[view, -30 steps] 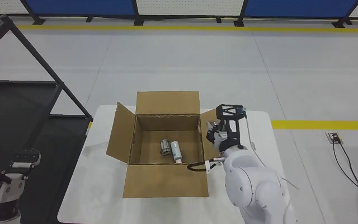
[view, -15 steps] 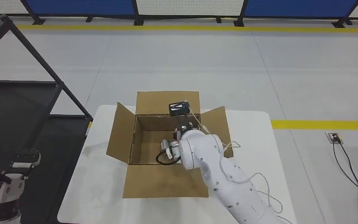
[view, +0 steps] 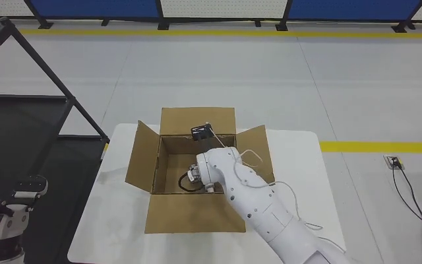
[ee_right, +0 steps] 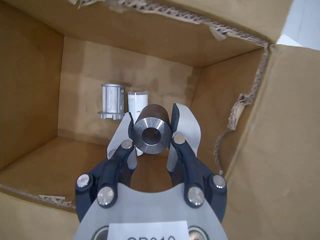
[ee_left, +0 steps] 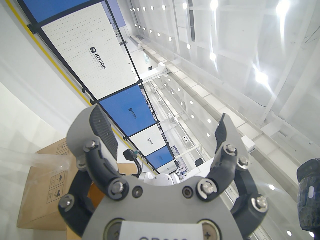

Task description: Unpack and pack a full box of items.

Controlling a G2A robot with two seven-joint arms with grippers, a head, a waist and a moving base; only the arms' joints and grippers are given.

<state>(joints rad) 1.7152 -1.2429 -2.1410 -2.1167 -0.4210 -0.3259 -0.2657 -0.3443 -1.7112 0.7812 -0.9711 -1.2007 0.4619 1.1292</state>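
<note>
Inside the box (ee_right: 160,51) on the white table (view: 122,204), your right gripper (ee_right: 152,112) clamps a steel cylinder (ee_right: 152,136) above a ribbed metal part (ee_right: 112,99) and white tube (ee_right: 138,100); left gripper (ee_left: 161,116) gapes.

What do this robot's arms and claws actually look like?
The right arm is glossy white and rounded, trailing thin cables. The left gripper and right gripper share grey metal plates, black linkages with silver screws, dark pads on pale jaws, and a white label.
</note>
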